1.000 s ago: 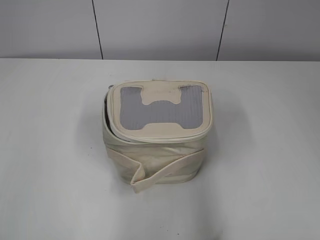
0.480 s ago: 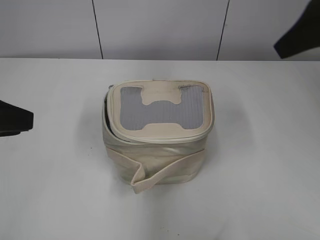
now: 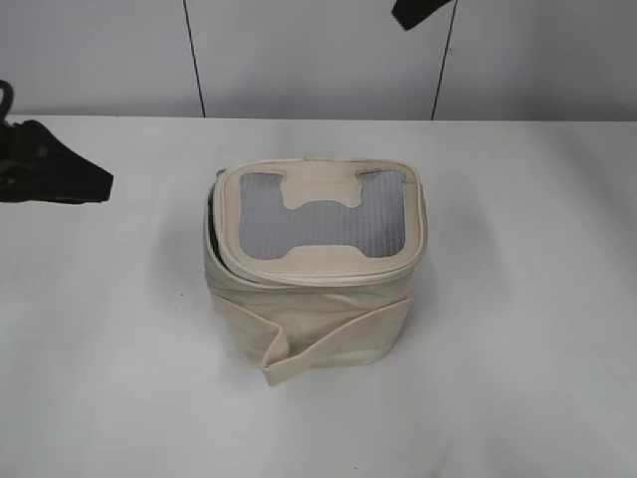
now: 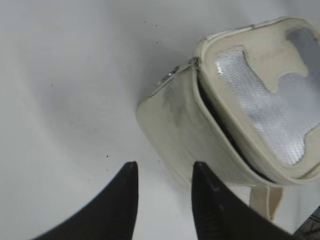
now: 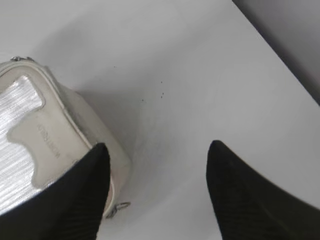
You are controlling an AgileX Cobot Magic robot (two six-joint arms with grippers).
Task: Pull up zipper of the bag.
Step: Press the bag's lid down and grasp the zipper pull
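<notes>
A small boxy cream soft bag (image 3: pixel 314 269) with a grey ribbed lid panel stands mid-table on the white table (image 3: pixel 537 329). Its cream zipper track (image 4: pixel 220 131) gapes dark along the left lid rim. The left gripper (image 4: pixel 162 172) and right gripper (image 5: pixel 156 152) hang over the table with fingers apart, gripping nothing.

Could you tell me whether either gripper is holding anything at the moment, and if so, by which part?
Nothing is held. The left gripper and right gripper are both open, with only air between their fingers, and neither touches the bag.
</notes>
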